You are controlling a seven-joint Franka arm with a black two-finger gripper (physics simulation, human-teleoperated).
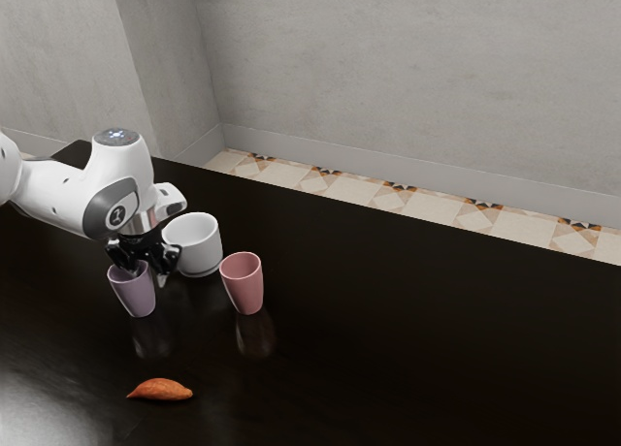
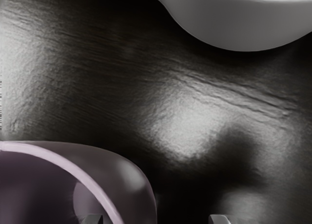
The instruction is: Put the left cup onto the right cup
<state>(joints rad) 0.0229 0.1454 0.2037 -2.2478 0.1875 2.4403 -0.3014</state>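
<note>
The left cup is a lilac tumbler [image 1: 134, 291] standing upright on the dark table [image 1: 408, 310]. The right cup, a pink tumbler [image 1: 242, 282], stands upright a short way toward the exterior view's right. My gripper [image 1: 144, 264] hangs just over the lilac cup's rim on the side facing the pink cup. It is open. In the wrist view the lilac cup's rim [image 2: 73, 170] curves close under the hand. One fingertip [image 2: 92, 218] shows inside the rim and the other outside it, with the cup wall between them and clear of both.
A white mug [image 1: 195, 242] stands just behind the lilac cup, close to my hand, and shows as a pale curve [image 2: 243, 19] in the wrist view. A small orange object [image 1: 160, 391] lies near the table's front. Beyond the table's far edge is patterned floor [image 1: 437, 206].
</note>
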